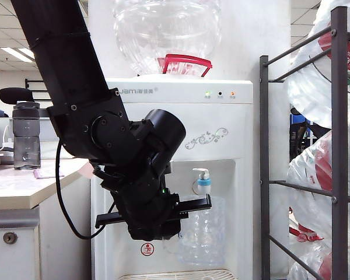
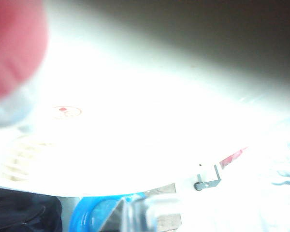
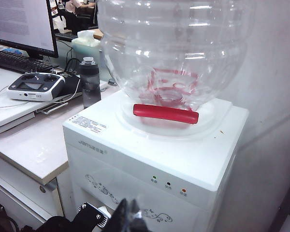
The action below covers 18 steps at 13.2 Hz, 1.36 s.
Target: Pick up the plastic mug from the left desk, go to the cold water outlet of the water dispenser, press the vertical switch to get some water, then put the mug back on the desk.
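Mug time, folks. Looking at the left gripper (image 1: pixel 192 209) tucked into the alcove of the water dispenser (image 1: pixel 181 111), jaws pinched in tight on the plastic mug (image 1: pixel 205 233), gripping its handle. Holding it upright, just clear of the drip tray (image 1: pixel 181 274) below the jaws. Spotting the cold water outlet (image 1: pixel 203 185), blue collar and all, right above the jaws and over the mug's mouth, with the vertical switch (image 1: pixel 200 172) perched on top of it, apart from the fingers. Can't tell if any water is in the mug. Not getting much from the left wrist view: blown-out white, plus a red blur close to the lens. Finding the left desk (image 1: pixel 17 186) well off behind the jaws, carrying a smoky-grey bottle (image 1: pixel 26 137) with a black cap. Seeing the right gripper (image 3: pixel 128 216) only as a blurry sliver, parked high over the dispenser's front, looking down on the big clear jug (image 3: pixel 174 48). Those jaws are pressed together.
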Each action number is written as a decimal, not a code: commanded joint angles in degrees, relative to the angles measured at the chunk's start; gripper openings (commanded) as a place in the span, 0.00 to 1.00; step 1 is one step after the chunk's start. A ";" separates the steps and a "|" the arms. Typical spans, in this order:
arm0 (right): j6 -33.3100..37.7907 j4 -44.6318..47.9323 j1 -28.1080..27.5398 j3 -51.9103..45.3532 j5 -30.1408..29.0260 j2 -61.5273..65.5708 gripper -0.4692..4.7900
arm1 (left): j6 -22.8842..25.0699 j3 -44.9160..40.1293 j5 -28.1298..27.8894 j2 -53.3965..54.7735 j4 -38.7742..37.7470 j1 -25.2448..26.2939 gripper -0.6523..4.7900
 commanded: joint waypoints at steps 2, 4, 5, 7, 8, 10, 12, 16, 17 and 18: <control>-0.17 1.42 0.07 0.46 -0.11 -0.20 0.08 | -0.85 0.33 1.33 0.26 -1.33 1.20 0.11; -0.17 1.51 0.07 0.46 -0.11 -0.20 0.08 | -0.81 0.42 1.60 0.26 -2.23 1.44 0.11; -0.17 1.53 0.07 0.46 -0.09 -0.20 0.08 | -0.79 2.73 2.40 1.11 -7.15 1.64 0.11; -0.17 1.53 0.07 0.46 -0.11 -0.22 0.08 | -0.61 3.08 2.14 1.25 -5.88 1.62 0.11; -0.20 1.53 0.07 0.46 -0.11 -0.22 0.08 | -0.83 3.17 2.14 1.42 -5.88 1.64 0.11; -0.20 1.51 0.07 0.46 -0.09 -0.20 0.08 | -0.81 2.93 2.38 1.42 -4.57 1.31 0.11; -0.20 1.51 0.07 0.46 -0.09 -0.20 0.08 | -0.83 0.94 2.49 0.76 -2.05 0.48 0.11; -0.17 1.53 0.07 0.46 -0.11 -0.20 0.08 | -1.22 -2.56 1.75 -0.76 1.84 -0.15 0.11; -0.17 1.51 0.07 0.46 -0.11 -0.20 0.08 | -1.22 -2.47 1.73 -0.76 1.86 -0.15 0.11; -0.17 1.53 0.07 0.46 -0.11 -0.20 0.08 | -1.14 -2.16 1.70 -0.74 1.79 -0.09 0.11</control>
